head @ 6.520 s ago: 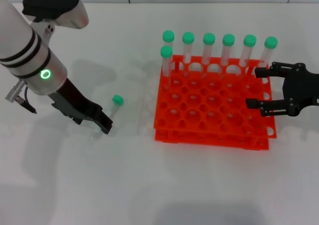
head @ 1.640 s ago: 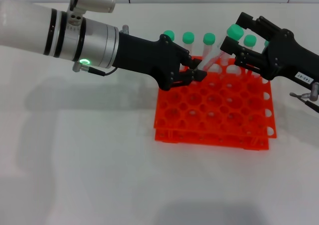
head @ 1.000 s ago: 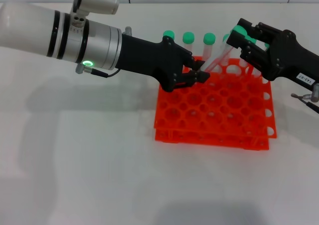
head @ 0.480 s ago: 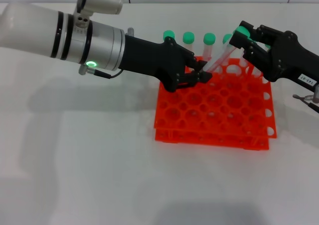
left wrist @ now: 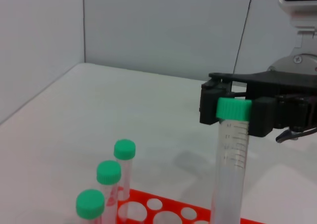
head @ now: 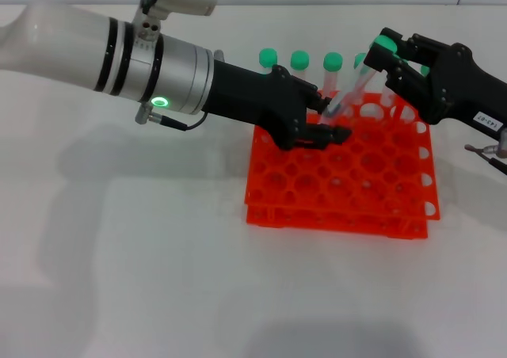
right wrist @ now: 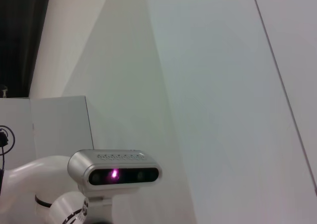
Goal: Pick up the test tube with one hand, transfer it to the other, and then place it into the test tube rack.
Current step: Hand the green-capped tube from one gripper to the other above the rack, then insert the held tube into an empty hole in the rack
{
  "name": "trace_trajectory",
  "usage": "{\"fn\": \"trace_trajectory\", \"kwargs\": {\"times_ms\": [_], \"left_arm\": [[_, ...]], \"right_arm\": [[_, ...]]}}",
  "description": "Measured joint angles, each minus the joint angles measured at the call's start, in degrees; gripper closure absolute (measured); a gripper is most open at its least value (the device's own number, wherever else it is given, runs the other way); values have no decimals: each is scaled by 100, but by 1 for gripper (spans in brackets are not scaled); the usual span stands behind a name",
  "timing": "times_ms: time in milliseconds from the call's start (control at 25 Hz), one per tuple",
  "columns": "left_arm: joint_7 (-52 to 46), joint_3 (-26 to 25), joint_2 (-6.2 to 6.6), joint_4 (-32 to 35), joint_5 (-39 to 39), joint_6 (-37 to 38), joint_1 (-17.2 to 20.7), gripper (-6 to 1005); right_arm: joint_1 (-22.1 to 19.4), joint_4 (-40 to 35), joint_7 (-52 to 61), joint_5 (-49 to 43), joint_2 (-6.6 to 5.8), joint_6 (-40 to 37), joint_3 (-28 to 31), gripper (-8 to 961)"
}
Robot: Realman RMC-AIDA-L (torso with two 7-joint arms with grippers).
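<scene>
The test tube (head: 358, 81) is clear with a green cap and hangs tilted over the back of the orange-red rack (head: 341, 185). My right gripper (head: 390, 55) is shut on its cap. My left gripper (head: 333, 119) is at the tube's lower end with its fingers spread apart around it. In the left wrist view the tube (left wrist: 232, 159) stands upright, with the right gripper (left wrist: 234, 110) clamped at its cap. The right wrist view shows none of these things.
Several other green-capped tubes (head: 299, 69) stand in the rack's back row; they also show in the left wrist view (left wrist: 124, 157). The rack's front rows are open holes. The white table (head: 158, 263) lies to the left and front.
My left gripper brought the tube from the table to the right gripper over the rack. The right gripper closed on its cap end. In the last half second the left fingers spread apart.
</scene>
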Motion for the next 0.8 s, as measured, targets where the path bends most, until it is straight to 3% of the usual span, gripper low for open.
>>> {"fn": "trace_trajectory", "kwargs": {"times_ms": [160, 320, 480, 640, 800], "left_arm": [[-303, 84, 0, 196, 13, 14, 60, 563], [-637, 88, 24, 801, 48, 171, 390, 382], [-1146, 53, 0, 2990, -53, 362, 1772, 233], [-1132, 51, -6, 3654, -419, 329, 2585, 124], [-889, 9, -7, 3815, -784, 189, 3275, 120]], "right_arm": [[11, -29, 32, 0, -12, 6, 15, 670], [-4, -88, 140, 0, -48, 13, 29, 666], [-52, -205, 165, 0, -55, 82, 7, 663], [-18, -210, 170, -31, -55, 213, 1, 659], [30, -210, 170, -52, -52, 350, -34, 655]]}}
